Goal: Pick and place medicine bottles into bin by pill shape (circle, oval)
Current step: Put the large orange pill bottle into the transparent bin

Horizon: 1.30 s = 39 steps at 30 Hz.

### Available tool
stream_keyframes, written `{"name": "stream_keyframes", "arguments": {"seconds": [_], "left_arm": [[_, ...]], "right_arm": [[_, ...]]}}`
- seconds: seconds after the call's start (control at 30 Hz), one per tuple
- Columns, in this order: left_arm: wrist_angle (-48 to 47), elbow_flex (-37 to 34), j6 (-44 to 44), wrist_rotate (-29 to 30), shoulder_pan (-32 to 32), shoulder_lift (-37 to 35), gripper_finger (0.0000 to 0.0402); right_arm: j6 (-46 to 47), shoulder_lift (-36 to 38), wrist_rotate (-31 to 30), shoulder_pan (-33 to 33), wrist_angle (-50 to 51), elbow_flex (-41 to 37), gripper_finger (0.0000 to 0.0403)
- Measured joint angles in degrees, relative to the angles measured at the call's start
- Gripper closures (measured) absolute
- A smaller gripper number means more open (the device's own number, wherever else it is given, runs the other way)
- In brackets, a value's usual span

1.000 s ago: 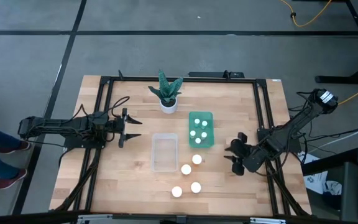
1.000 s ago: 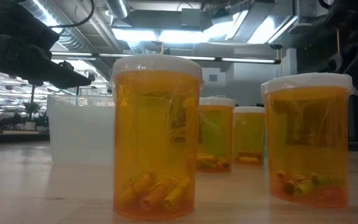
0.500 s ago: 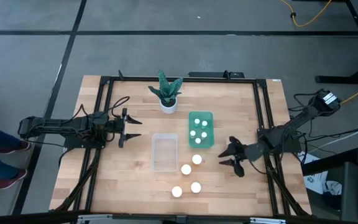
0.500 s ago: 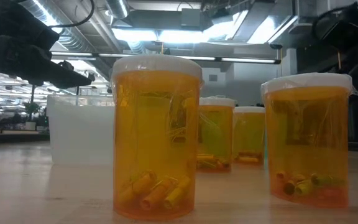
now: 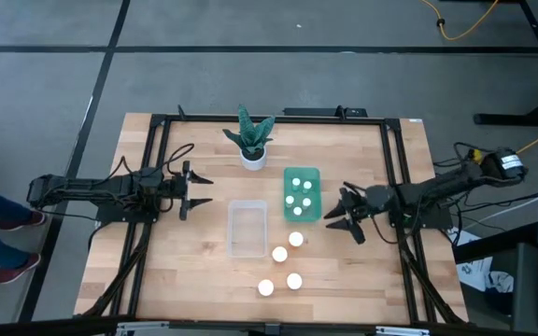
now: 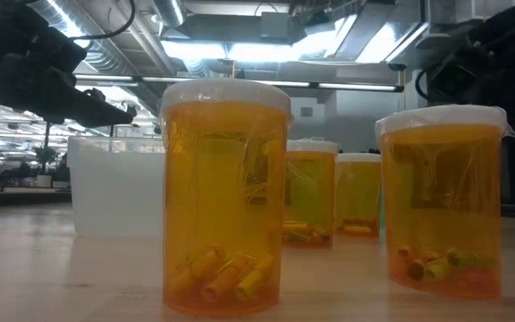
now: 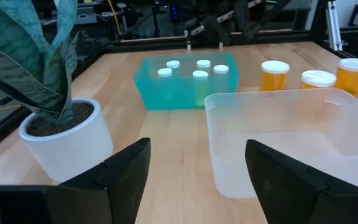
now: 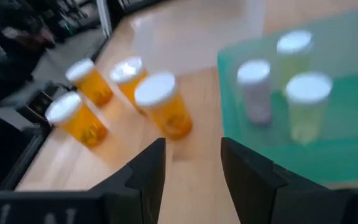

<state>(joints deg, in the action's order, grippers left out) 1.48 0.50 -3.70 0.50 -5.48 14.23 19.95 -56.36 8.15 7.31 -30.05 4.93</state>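
Note:
Several orange medicine bottles [image 5: 287,263] with white caps stand upright on the table near its front edge, close up in the low view [image 6: 226,197]. Several smaller capped bottles [image 5: 299,196] stand inside the green bin [image 5: 313,177]. My right gripper [image 5: 342,221] hangs open just right of the green bin, pointing toward the table's left, with nothing between its fingers; its wrist view shows the orange bottles [image 8: 163,106] and the green bin [image 8: 328,155] ahead. My left gripper [image 5: 201,190] waits open at the table's left, facing the clear bin [image 7: 291,137].
A clear empty bin [image 5: 247,229] sits left of the green one. A plant in a white pot [image 5: 252,149] stands toward the far edge. A black frame [image 5: 157,121] runs around the tabletop. Bare wood lies between the left gripper and the clear bin.
My right gripper has swung from beside the near bottles toward the table's far edge and up to the green bin's right side, turning somewhat while still pointing leftward. The bottles and bins have stayed where they were.

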Motion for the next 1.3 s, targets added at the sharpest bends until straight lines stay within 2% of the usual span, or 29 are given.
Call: {"name": "stream_keyframes", "arguments": {"seconds": [0.1, 0.2, 0.4, 0.63, 0.93, 1.17, 1.3], "left_arm": [[-0.01, -0.01, 0.02, 0.01, 0.0, 0.01, 0.0147], [-0.35, 0.01, 0.05, 0.01, -0.01, 0.0, 0.0147], [-0.92, 0.01, 0.52, 0.01, -0.01, -0.01, 0.0147], [-0.98, 0.01, 2.08, -0.02, -0.01, 0.0, 0.0147], [-1.03, 0.01, 2.09, -0.05, -0.01, 0.01, 0.0147], [-1.05, 0.01, 2.12, -0.12, -0.01, 0.0, 0.0147], [-1.05, 0.01, 2.15, -0.16, 0.0, 0.0, 0.0147]], "right_arm": [[-2.21, 3.88, 4.42, -4.19, 1.13, 0.02, 0.0246], [-2.09, 8.19, 6.35, -6.42, 5.83, 0.02, 0.0246], [-2.5, 16.22, 0.07, -6.53, 14.91, 0.02, 0.0246], [-4.38, 26.95, 0.03, -6.51, 24.2, 0.02, 0.0246], [-11.84, 40.65, 0.05, -6.51, 26.76, 0.04, 0.0247], [-12.34, 49.93, -0.96, -6.51, 37.18, 0.02, 0.0247], [-13.12, 54.65, -1.58, -6.51, 36.6, -1.51, 0.0247]]}}
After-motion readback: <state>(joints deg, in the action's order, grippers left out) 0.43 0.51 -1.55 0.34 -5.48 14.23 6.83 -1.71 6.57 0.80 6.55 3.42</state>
